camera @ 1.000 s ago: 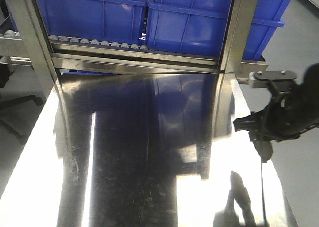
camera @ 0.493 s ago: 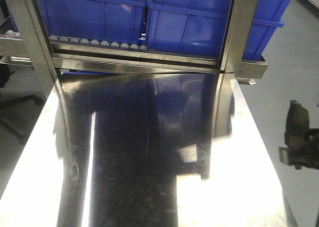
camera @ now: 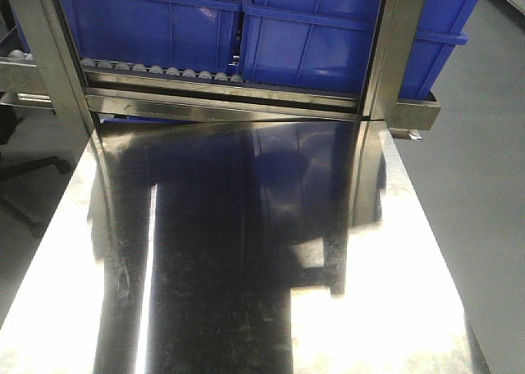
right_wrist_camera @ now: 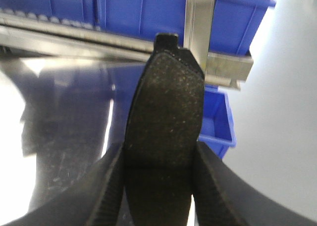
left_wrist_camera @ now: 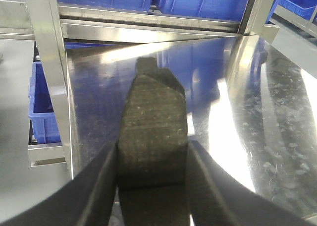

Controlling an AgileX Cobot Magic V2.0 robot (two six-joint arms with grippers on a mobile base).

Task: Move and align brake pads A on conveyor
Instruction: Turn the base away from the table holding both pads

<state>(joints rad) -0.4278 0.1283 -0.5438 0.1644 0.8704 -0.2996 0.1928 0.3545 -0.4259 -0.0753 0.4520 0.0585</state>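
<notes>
No brake pad shows in either wrist view. In the left wrist view the grey-brown closed fingers of my left gripper stand out forward over the shiny steel table. In the right wrist view the darker-looking fingers of my right gripper are closed the same way, over the table's right edge. Neither gripper shows in the exterior view. The conveyor is behind the table.
The mirror-like steel table (camera: 246,267) fills the exterior view. Behind it stand large blue bins (camera: 312,38) on a rack of small white rollers (camera: 156,69), framed by steel posts (camera: 57,62). A small blue bin (right_wrist_camera: 215,122) sits low beside the table, with grey floor to the right.
In the exterior view my right arm stood at the table's right edge a second ago, slid right and up, and is now out of frame.
</notes>
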